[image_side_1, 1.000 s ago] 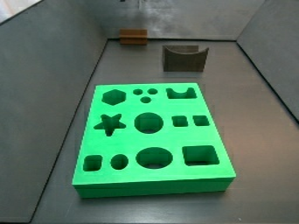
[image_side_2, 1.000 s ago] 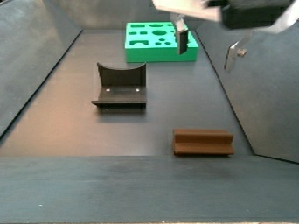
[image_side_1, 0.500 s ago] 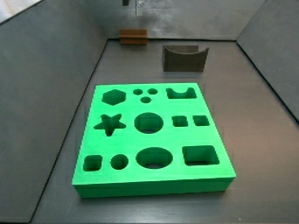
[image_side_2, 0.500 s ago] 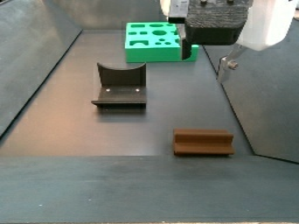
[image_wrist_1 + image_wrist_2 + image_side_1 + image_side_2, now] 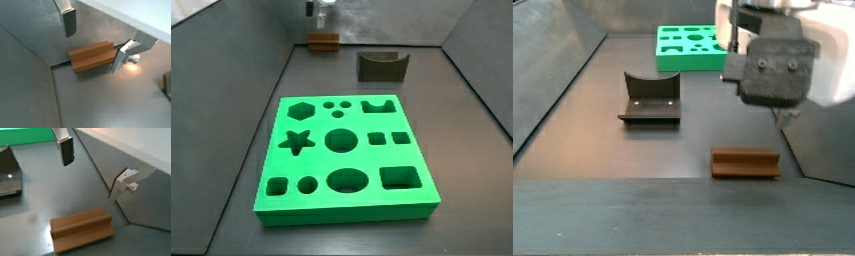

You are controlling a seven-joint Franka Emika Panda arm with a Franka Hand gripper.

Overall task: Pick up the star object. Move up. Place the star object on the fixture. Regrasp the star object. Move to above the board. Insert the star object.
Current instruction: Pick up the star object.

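The star object (image 5: 91, 56) is a brown wooden block with a stepped top, lying on the dark floor near a wall; it also shows in the wrist view (image 5: 81, 229) and both side views (image 5: 323, 41) (image 5: 746, 161). My gripper (image 5: 95, 40) hangs above it, open, with nothing between its fingers (image 5: 69, 22). From the side the gripper (image 5: 778, 108) sits above the block and slightly beyond it. The fixture (image 5: 649, 98), a dark block with a curved notch, stands apart in mid-floor (image 5: 381, 66). The green board (image 5: 342, 150) with shaped holes lies at the opposite end (image 5: 691, 45).
Grey sloping walls (image 5: 547, 70) enclose the floor on both sides. The silver piece with a screw (image 5: 127, 182) is one of my gripper's fingers. The board's star-shaped hole (image 5: 297, 142) faces up.
The gripper has shifted a little at the star object's end of the floor and come lower over it. The block, fixture and board have not moved.
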